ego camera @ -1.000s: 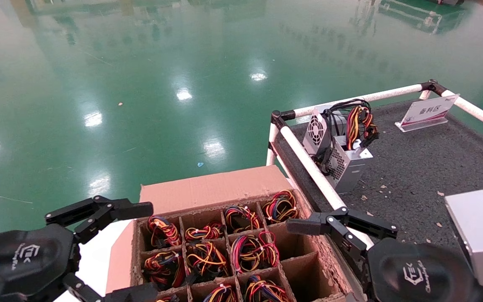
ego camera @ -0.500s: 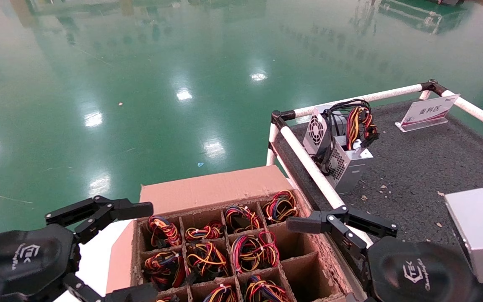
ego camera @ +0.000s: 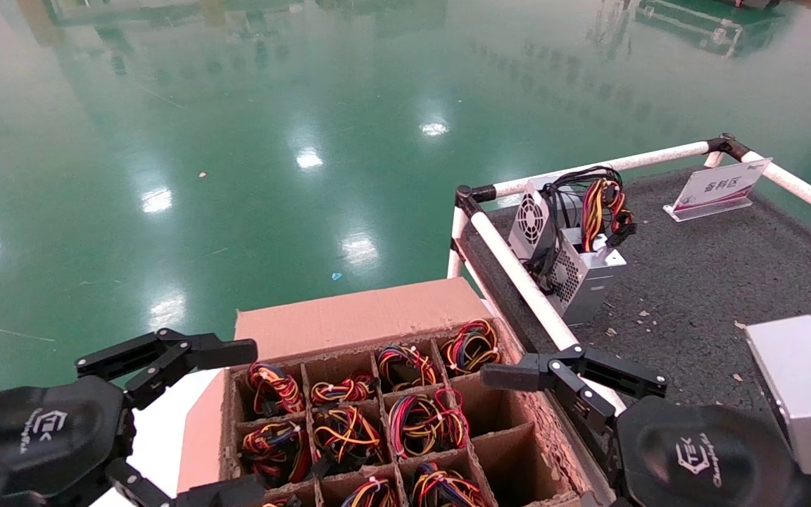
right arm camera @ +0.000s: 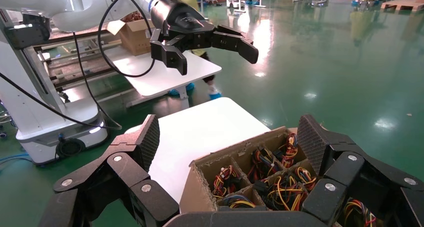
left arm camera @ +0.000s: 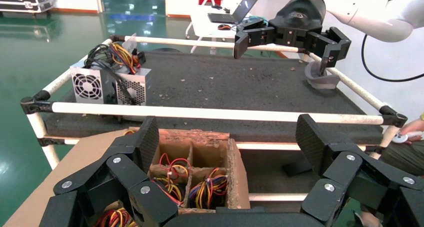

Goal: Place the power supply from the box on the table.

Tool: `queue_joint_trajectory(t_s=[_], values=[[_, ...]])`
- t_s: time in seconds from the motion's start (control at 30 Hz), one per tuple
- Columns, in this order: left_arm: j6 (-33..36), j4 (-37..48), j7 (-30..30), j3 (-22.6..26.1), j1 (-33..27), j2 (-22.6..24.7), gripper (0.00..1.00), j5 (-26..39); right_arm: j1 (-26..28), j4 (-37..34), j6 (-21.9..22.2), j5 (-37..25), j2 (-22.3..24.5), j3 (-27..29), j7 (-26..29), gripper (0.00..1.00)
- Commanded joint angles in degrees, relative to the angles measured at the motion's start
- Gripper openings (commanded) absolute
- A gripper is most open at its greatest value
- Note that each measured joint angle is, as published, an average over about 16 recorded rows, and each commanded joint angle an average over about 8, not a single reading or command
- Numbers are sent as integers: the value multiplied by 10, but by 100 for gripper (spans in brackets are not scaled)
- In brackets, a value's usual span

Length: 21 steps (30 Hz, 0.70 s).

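Both arms hover at the near edge of the scene, one on each side of the box (ego camera: 405, 415). The left gripper (ego camera: 194, 422) sits at about eight o'clock from the carton's middle, fingers spread wide with nothing between them; the left wrist view looks between those splayed fingers (left arm camera: 147, 142) onto cells stuffed with coloured wires. The right gripper (ego camera: 553, 429) sits at about four o'clock, above the carton's frayed right wall, equally wide open and empty.

The box itself is a brown carton split by a cardboard grid. Most of its cells hold bundles of red, yellow, orange and black wire, while the nearer cells along its right side look bare, though their floors are in shadow.

On the table (ego camera: 729, 282), up at about one o'clock from the carton, the power supply (ego camera: 585, 271) stands just inside the white pipe rail (ego camera: 525, 289), honeycomb vent facing the rail, its coloured wires looping up above it. Touching it on the far side is a second silver unit with a round fan grille (ego camera: 532, 218) and black cables. Farther along the felt, near the far rail, stands a small white sign (ego camera: 719, 186), well apart from both units.
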Motion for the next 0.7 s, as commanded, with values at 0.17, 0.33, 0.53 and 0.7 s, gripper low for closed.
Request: queue_joint_trajectory(t_s=[0.17, 0.33, 0.53, 0.7], values=[[0, 0, 0, 0, 0, 0, 100, 0, 0, 0, 0, 0, 0, 0, 0, 72], [0, 0, 0, 0, 0, 0, 100, 0, 0, 0, 0, 0, 0, 0, 0, 14], [0, 0, 0, 0, 0, 0, 100, 0, 0, 0, 0, 0, 0, 0, 0, 0], [0, 0, 0, 0, 0, 0, 100, 0, 0, 0, 0, 0, 0, 0, 0, 11]])
